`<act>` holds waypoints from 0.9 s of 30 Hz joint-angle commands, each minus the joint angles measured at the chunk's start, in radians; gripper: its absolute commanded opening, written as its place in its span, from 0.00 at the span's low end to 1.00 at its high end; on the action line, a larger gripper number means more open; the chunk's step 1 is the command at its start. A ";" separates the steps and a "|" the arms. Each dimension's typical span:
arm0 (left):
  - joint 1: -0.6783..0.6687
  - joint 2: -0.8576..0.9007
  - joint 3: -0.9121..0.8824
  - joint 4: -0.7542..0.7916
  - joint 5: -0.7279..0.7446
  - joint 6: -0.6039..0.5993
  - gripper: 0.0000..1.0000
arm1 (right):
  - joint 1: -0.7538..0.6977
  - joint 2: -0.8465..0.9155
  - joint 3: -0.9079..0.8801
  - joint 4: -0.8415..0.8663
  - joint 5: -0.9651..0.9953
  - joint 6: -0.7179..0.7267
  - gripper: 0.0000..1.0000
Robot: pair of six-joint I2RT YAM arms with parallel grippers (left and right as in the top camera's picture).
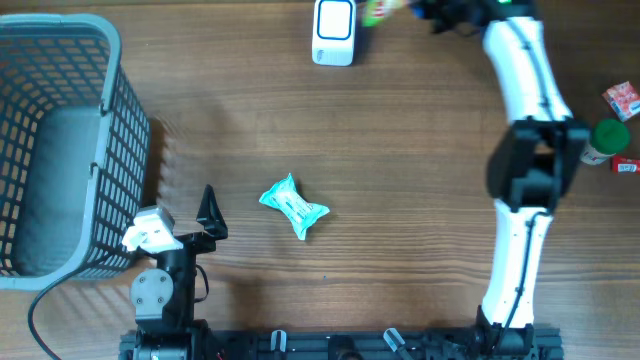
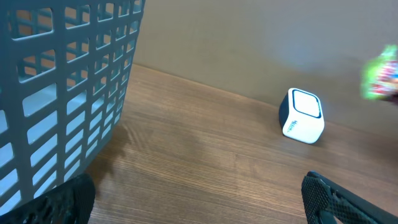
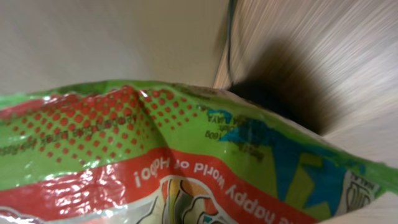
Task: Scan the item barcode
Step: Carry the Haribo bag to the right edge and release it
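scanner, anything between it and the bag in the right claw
Nothing visible does. The bag, held in the right claw, is close beside the scanner on its right, with only bare table in the gap. The teal packet lies far off at mid-table, and the basket is at the left edge.

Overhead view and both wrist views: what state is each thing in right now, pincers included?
right pincer: shut on the snack bag
snack bag: held off the table, beside the scanner
scanner: standing on the table, untouched
left pincer: open, holding nothing
teal packet: lying loose on the table
basket: upright, untouched
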 commanded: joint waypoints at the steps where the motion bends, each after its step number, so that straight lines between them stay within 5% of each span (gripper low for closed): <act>1: 0.006 -0.006 -0.006 0.003 0.008 0.002 1.00 | -0.172 -0.054 0.018 -0.186 0.094 -0.248 0.05; 5: 0.006 -0.006 -0.006 0.003 0.008 0.002 1.00 | -0.358 -0.033 0.007 -0.359 0.346 -0.493 0.04; 10: 0.006 -0.006 -0.006 0.003 0.008 0.002 1.00 | -0.430 -0.018 0.004 -0.363 0.374 -0.645 0.06; 11: 0.006 -0.006 -0.006 0.003 0.008 0.002 1.00 | -0.431 -0.017 0.004 -0.344 0.371 -0.676 0.17; 12: 0.006 -0.006 -0.006 0.003 0.008 0.002 1.00 | -0.429 -0.017 0.005 -0.312 0.349 -0.730 0.42; 13: 0.006 -0.006 -0.006 0.003 0.008 0.002 1.00 | -0.427 -0.023 0.010 -0.290 0.307 -0.775 0.80; 14: 0.006 -0.006 -0.006 0.003 0.008 0.002 1.00 | -0.425 -0.032 0.014 -0.288 0.286 -0.783 0.96; 20: 0.006 -0.006 -0.006 0.003 0.008 0.002 1.00 | -0.383 -0.234 0.030 -0.342 0.251 -0.812 0.99; 27: 0.006 -0.006 -0.006 0.003 0.008 0.002 1.00 | 0.008 -0.329 0.016 -0.847 0.256 -1.009 1.00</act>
